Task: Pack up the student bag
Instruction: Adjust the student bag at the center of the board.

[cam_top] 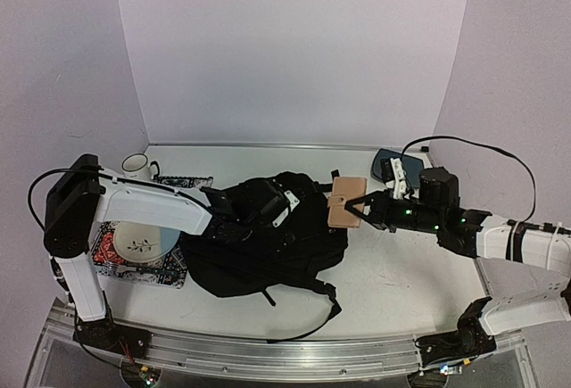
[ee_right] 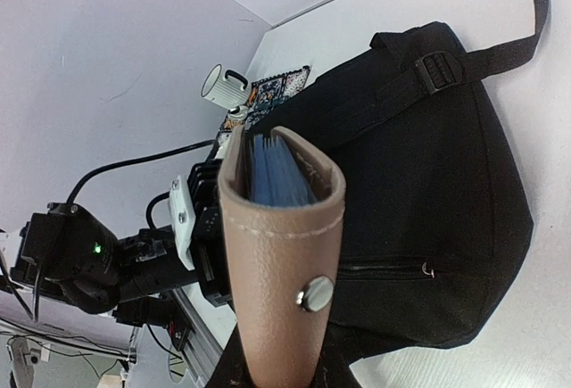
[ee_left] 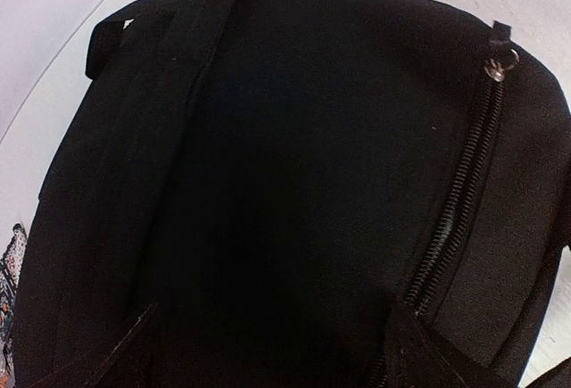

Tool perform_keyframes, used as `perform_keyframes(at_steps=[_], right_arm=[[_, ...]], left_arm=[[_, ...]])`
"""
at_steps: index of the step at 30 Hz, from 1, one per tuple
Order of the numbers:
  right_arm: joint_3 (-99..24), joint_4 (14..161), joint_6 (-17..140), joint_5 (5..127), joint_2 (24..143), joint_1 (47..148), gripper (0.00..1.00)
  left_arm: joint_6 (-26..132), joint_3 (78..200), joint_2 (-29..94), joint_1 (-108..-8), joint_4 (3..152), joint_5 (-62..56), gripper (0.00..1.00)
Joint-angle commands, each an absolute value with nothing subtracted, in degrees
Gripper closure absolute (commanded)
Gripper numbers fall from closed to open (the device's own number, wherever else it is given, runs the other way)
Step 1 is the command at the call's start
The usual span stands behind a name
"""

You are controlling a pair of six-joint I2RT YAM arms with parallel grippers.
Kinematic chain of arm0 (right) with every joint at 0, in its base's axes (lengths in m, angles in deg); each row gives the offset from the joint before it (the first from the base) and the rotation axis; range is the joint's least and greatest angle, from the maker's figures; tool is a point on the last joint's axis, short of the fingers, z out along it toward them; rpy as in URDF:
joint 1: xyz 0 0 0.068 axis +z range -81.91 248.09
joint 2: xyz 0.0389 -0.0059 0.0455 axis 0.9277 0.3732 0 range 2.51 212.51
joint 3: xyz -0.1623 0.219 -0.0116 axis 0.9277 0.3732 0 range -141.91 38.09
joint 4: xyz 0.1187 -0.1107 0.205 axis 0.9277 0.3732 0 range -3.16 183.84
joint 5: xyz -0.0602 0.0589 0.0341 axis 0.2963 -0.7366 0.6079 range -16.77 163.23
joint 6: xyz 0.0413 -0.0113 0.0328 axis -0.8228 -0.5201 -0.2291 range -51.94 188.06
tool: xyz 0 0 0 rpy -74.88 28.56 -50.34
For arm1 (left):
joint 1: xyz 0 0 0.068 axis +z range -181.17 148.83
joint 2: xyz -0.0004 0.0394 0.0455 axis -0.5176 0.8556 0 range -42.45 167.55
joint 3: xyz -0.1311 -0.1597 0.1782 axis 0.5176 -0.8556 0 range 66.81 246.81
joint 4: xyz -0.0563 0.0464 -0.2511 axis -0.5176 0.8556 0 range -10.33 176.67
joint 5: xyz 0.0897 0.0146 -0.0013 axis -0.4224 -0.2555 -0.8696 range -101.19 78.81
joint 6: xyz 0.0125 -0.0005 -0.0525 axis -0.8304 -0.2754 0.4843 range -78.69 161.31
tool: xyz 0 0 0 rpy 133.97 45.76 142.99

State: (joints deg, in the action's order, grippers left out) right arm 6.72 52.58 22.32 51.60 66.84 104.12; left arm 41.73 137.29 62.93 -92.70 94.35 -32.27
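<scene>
Clamping tan notebook [cam_top: 346, 201] in right tool [cam_top: 358, 210], just right of student bag [cam_top: 259, 250]; left tool [cam_top: 264, 204] on bag, opening unclear.

White arm links [cam_top: 152, 205], black joint housings [cam_top: 71, 205], black fingers [ee_left: 426, 363], looping black cables [ee_right: 134, 163], green lights [cam_top: 409, 212]

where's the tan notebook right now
In the top view the tan notebook sits right of centre, pinched by the right gripper at the black backpack's right edge.
</scene>
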Motion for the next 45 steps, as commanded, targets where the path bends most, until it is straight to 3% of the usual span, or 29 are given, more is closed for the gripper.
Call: perform_keyframes(at_steps=[1, 13, 19, 25, 28, 37, 45], right_arm=[[6.1, 49.9, 22.39, 51.22, 66.08, 104.03, 1.0], [6.09, 49.84, 22.42, 50.79, 66.91, 104.03, 1.0], [6.53, 49.71, 21.72, 50.42, 67.43, 104.04, 1.0], [7.14, 48.7, 20.62, 49.23, 68.3, 104.06, 1.0], [8.15, 46.79, 19.52, 48.56, 68.59, 104.05, 1.0], [9.43, 45.75, 18.84, 48.33, 68.13, 104.03, 1.0], [9.4, 45.7, 18.84, 48.08, 68.09, 104.06, 1.0]], left_arm=[[39.5, 139.71, 63.95, -94.29, 95.66, -32.83, 0.14], [40.43, 141.08, 67.33, -94.74, 96.22, -43.19, 0.15], [43.84, 142.12, 66.42, -94.87, 95.2, -52.2, 0.24], [44.88, 141.97, 64.22, -94.89, 92.18, -53.35, 0.39], [43.9, 142.54, 64.94, -94.89, 91.77, -52.15, 0.41], [38.97, 139.46, 62.79, -95.24, 91.81, -36.17, 0.22], [37.57, 141.21, 66.33, -95.24, 92.99, -37.34, 0.19]])
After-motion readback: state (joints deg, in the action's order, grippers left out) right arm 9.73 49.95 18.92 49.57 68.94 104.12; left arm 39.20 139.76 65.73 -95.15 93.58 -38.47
